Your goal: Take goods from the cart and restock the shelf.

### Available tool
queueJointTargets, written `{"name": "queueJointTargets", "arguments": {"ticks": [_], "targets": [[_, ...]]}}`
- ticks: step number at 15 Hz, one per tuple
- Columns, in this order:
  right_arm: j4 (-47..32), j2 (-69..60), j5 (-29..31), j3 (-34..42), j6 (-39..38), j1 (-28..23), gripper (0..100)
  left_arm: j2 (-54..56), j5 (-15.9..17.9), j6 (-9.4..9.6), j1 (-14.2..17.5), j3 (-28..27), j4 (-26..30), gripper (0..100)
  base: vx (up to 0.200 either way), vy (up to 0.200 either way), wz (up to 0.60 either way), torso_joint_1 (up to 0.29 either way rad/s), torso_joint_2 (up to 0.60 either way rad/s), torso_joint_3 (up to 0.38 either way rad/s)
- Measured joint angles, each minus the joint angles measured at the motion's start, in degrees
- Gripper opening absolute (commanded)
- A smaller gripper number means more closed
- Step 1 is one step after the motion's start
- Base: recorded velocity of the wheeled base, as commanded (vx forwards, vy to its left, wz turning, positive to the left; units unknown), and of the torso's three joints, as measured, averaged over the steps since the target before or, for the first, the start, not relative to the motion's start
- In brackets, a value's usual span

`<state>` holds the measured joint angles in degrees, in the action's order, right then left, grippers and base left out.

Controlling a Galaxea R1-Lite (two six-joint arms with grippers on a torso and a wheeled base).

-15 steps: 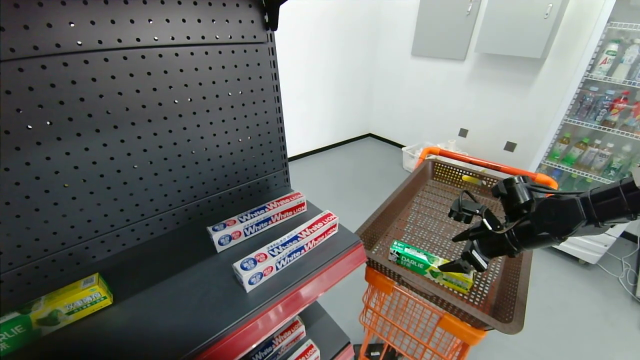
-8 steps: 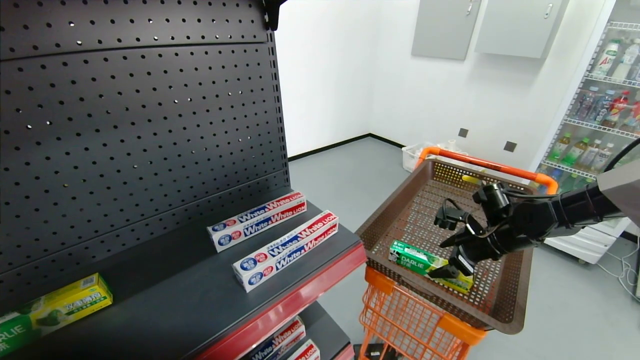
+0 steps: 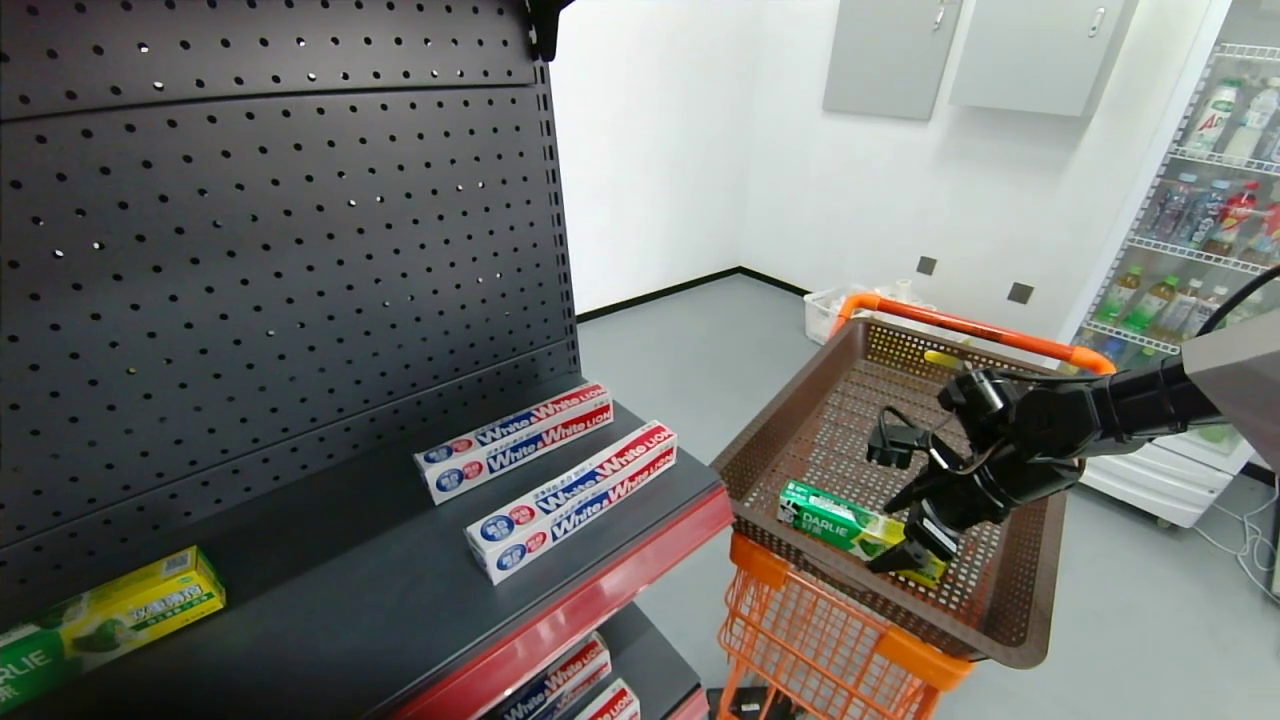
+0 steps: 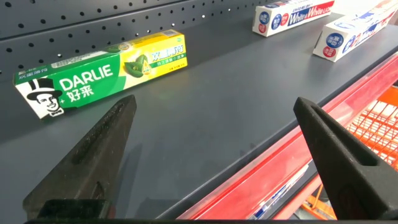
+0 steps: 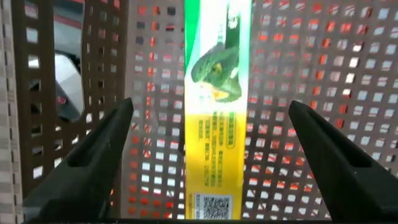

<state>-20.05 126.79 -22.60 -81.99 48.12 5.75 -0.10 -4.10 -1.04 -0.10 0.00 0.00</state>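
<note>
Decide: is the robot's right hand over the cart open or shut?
Open. On the right hand, the fingers stand wide apart, either side of the toothpaste box lying in the basket.

The glossy black right arm (image 3: 1080,420) has chunky rounded joints and a thin black cable (image 3: 1238,292) trailing off it, and the right gripper (image 3: 878,539) and left gripper (image 4: 214,102) each have 2 pointy, wedge-shaped dark fingers.
</note>
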Motion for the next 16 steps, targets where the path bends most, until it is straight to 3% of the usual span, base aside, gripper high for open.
{"name": "queueJointTargets", "arguments": {"ticks": [6,16], "targets": [[-3.1,0.5,4.3,-0.3,1.7,-1.4,100,0.0,0.0,0.0,0.0,0.0,0.0,100,0.0,0.0,0.0,0.0,0.0,0.0],[-5.6,5.3,8.1,-9.6,2.4,1.0,100,0.0,0.0,0.0,0.0,0.0,0.0,100,0.0,0.0,0.0,0.0,0.0,0.0]]}}
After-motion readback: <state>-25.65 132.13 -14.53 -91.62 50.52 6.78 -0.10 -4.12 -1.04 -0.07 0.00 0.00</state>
